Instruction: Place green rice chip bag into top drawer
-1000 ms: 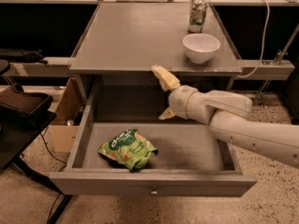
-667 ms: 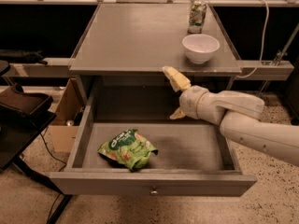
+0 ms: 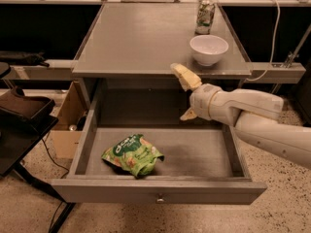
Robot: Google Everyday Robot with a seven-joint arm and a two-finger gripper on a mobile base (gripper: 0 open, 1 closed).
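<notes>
**One bag in the drawer, gripper backing off**

The green rice chip bag (image 3: 133,154) lies on the floor of the top drawer (image 3: 160,191), in the lower-left-centre of the frame, close behind the front panel. It has not shifted over the last second.

What has changed is the arm. The gripper (image 3: 186,96) sits just right of the frame's centre, above the back of the drawer and just under the front edge of the table (image 3: 141,38). It has drifted rightward and a touch upward from where it was a second ago. Its two fingers are spread wide with nothing between them, so the bag is released and lies well apart from it.

By my reading, the placing itself is done and the arm is retreating. The drawer stands fully pulled out, its knob (image 3: 159,198) at the bottom of the frame. The white bowl (image 3: 209,49) and the can (image 3: 205,16) stand undisturbed at upper right.
</notes>
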